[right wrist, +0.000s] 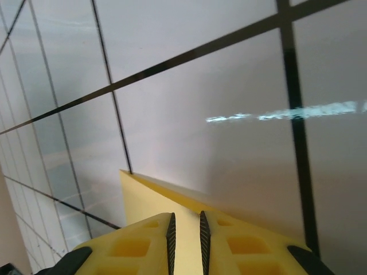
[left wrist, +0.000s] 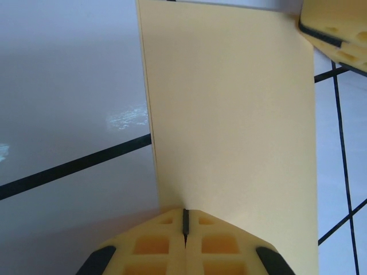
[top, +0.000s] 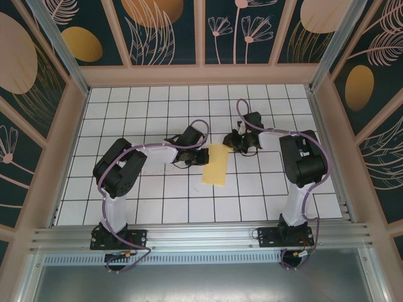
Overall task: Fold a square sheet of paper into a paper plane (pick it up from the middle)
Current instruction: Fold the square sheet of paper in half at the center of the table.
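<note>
The sheet of paper [top: 216, 165], folded to a narrow strip, lies mid-table with its long axis running near to far. The left gripper [top: 200, 156] is clamped on the middle of its left edge. The right gripper [top: 234, 146] stands at the far right corner, jaws narrow; it is not pinching the paper. Both arms are equally near.

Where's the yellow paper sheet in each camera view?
Top external: yellow paper sheet mid-table, just right of centre.
Left wrist: sheet is a broad strip from bottom centre to top edge.
Right wrist: sheet is a small wedge, bottom left of centre.
Shared landmark: black grid lines of the table.
</note>
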